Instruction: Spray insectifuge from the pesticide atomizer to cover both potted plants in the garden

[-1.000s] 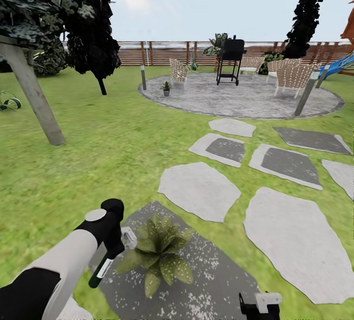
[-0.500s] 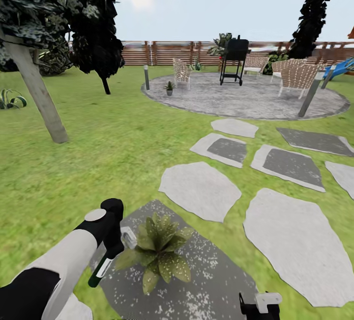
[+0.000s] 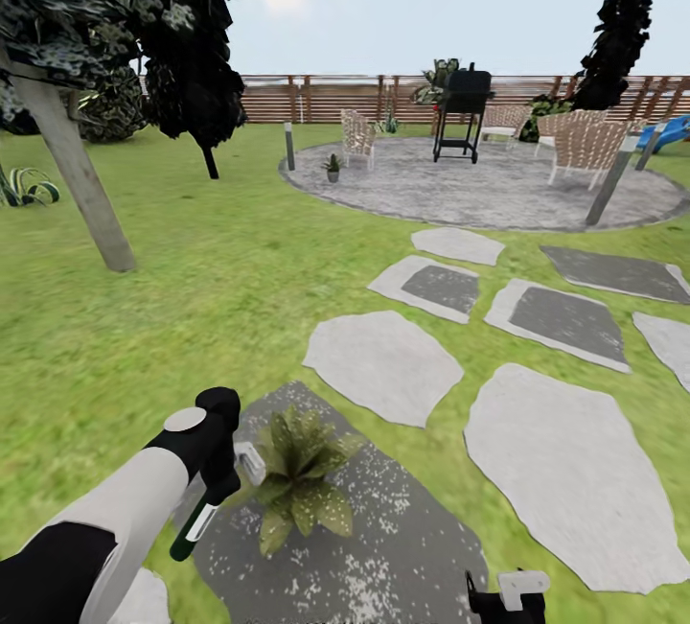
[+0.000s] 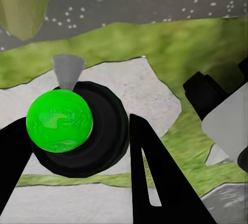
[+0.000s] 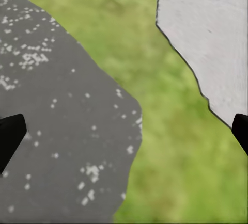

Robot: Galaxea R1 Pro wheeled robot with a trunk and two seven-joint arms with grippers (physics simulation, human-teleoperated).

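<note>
The left gripper (image 3: 218, 482) is clenched around the spray bottle (image 3: 197, 524), which hangs tilted from the fingers with its pale trigger head (image 3: 251, 463) up and pointed toward the near potted plant (image 3: 295, 482). The nozzle sits just beside the plant's leaves; whether it touches them is hard to tell from the head view. In the left wrist view the bottle (image 4: 77, 126) shows end-on as a dark round body with a bright green disc, held between the two black fingers (image 4: 155, 177).

The near plant stands on a dark speckled stepping stone (image 3: 383, 547), toward that stone's left edge. Pale stepping stones (image 3: 383, 365) lie beyond it on the lawn (image 3: 192, 317), leading to the round paved patio (image 3: 498, 188). The second potted plant (image 3: 333, 167) stands at the patio's left edge, well apart from the robot, near a short grey lamp post (image 3: 288, 145). On the patio are a black grill (image 3: 465, 111) and wicker chairs (image 3: 585, 150); a brown slatted fence (image 3: 335, 99) runs behind, and a leaning tree trunk (image 3: 77, 183) rises from the lawn at the left.

The right gripper (image 3: 506, 595) shows at the lower edge of the head view. In the right wrist view its fingertips (image 5: 10, 136) sit far apart at the picture's edges, so the jaws are released, with nothing between them, above the dark stone's edge (image 5: 62, 110) and grass.
</note>
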